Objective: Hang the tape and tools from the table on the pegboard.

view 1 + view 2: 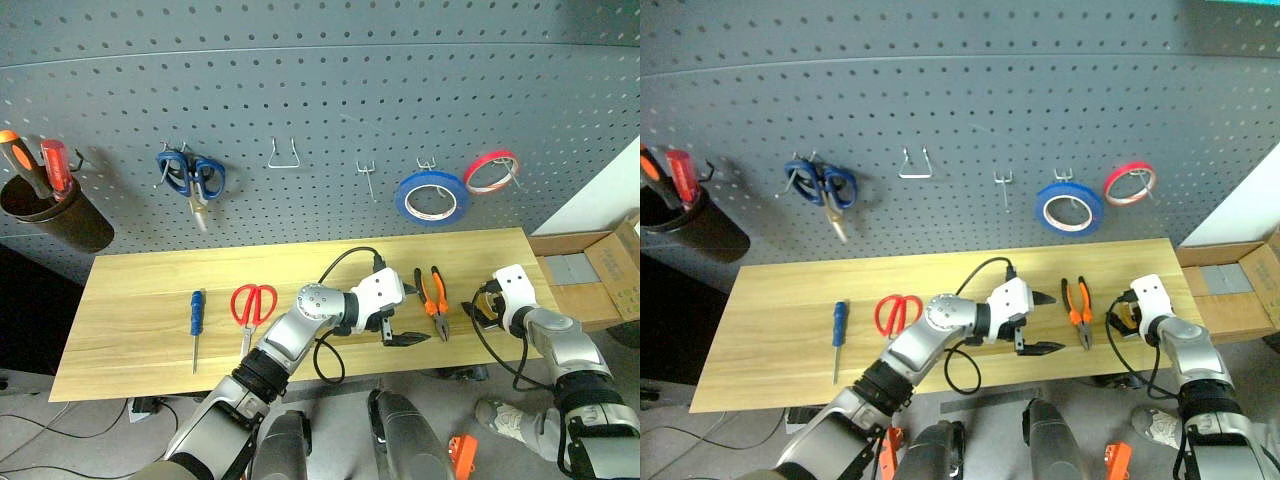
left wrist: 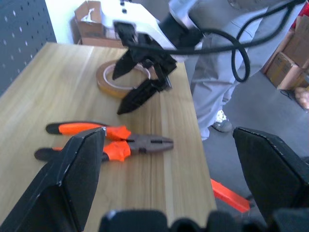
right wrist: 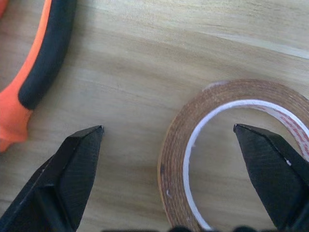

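My right gripper (image 3: 169,133) is spread wide over the yellow-tan ring of tape (image 3: 231,154), flat on the light wooden table (image 3: 145,72). One finger must go inside the hole before I squeeze. My left gripper (image 1: 1040,325) is empty and spread too, near the orange-and-black pliers (image 1: 1077,308).

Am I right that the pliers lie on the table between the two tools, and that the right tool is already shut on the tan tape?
Not quite: the pliers do lie on the table between the left tool and the right tool, but the right wrist view shows the right tool open, one finger outside the tan tape, one over its hole.
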Robot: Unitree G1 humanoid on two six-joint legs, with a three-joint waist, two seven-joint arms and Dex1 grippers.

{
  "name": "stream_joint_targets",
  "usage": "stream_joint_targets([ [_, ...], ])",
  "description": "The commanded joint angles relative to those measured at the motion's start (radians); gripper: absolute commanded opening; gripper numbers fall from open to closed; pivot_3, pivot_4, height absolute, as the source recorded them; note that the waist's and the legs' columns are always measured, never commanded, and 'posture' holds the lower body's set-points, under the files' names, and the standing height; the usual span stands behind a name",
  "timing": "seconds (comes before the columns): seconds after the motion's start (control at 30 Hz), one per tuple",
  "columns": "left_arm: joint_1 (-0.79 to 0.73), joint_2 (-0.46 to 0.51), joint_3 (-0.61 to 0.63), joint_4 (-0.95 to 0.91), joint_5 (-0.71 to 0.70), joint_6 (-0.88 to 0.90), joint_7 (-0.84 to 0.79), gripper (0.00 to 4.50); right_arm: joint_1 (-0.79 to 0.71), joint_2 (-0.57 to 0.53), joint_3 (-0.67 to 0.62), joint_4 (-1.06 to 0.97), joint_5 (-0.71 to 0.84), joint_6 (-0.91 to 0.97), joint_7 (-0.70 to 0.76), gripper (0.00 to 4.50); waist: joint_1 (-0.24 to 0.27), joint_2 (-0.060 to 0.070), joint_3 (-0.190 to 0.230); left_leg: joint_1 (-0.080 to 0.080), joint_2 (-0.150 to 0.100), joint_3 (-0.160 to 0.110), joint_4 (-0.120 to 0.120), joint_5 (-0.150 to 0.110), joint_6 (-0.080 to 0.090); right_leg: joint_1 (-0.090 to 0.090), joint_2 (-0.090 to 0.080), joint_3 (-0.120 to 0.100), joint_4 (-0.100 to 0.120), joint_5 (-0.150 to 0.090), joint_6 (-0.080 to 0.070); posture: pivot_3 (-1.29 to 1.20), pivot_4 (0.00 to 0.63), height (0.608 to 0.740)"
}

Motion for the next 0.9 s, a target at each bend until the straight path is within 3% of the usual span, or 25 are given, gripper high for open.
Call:
stream_joint_targets([
  [0.03, 0.006, -0.001, 0.007, -0.039, 0.008, -0.017, -0.007, 4.5, 0.007, 0.015, 0.01, 0.037, 0.002, 0.038, 0.016, 3.25, 0.001, 0.0, 0.0, 0.0, 0.0, 0.0, 0.0, 0.0, 0.0, 0.0, 0.0, 0.0, 0.0, 0.0, 0.0, -0.14, 0.345, 0.74],
  [0.37, -0.017, -0.006, 0.037, 0.017, 0.024, -0.049, 0.006, 4.5, -0.016, 0.003, 0.016, 0.069, -0.026, 0.061, 0.014, 0.2, 0.008, 0.0, -0.001, 0.0, -0.001, 0.0, 0.006, 0.0, 0.0, 0.002, 0.0, 0.002, 0.0, 0.003, 0.005, -0.14, 0.301, 0.74],
  [0.5, -0.031, -0.015, 0.054, 0.031, 0.019, -0.057, 0.009, 4.5, 0.01, -0.022, 0.034, 0.013, -0.069, -0.013, -0.023, 0.11, 0.008, 0.001, -0.003, 0.0, -0.001, 0.001, 0.006, 0.0, 0.0, 0.001, 0.0, 0.004, -0.001, 0.004, 0.006, -0.16, 0.256, 0.74],
  [0.63, -0.015, -0.015, 0.094, -0.027, -0.015, -0.014, 0.016, 4.5, 0.122, -0.033, 0.01, -0.216, -0.077, -0.026, -0.072, 0.11, 0.012, 0.005, -0.006, -0.001, -0.002, 0.001, 0.005, 0.0, 0.0, 0.0, -0.001, 0.005, -0.001, 0.004, 0.007, -0.19, 0.217, 0.74],
  [0.77, 0.071, 0.026, 0.158, -0.197, -0.066, 0.086, 0.034, 4.5, 0.317, -0.015, -0.02, -0.595, -0.097, -0.036, -0.134, 0.11, 0.006, 0.017, -0.024, -0.009, -0.003, 0.003, 0.005, 0.001, -0.004, -0.01, -0.004, 0.011, 0.0, 0.005, 0.008, -0.21, 0.171, 0.74],
  [0.9, 0.22, 0.082, 0.255, -0.436, -0.138, 0.236, 0.103, 4.5, 0.516, 0.028, 0.038, -0.931, -0.117, -0.136, -0.151, 0.11, -0.005, 0.021, -0.055, -0.02, -0.001, 0.011, 0.004, 0.002, -0.005, -0.027, -0.005, 0.018, 0.002, 0.006, 0.01, -0.22, 0.131, 0.74],
])
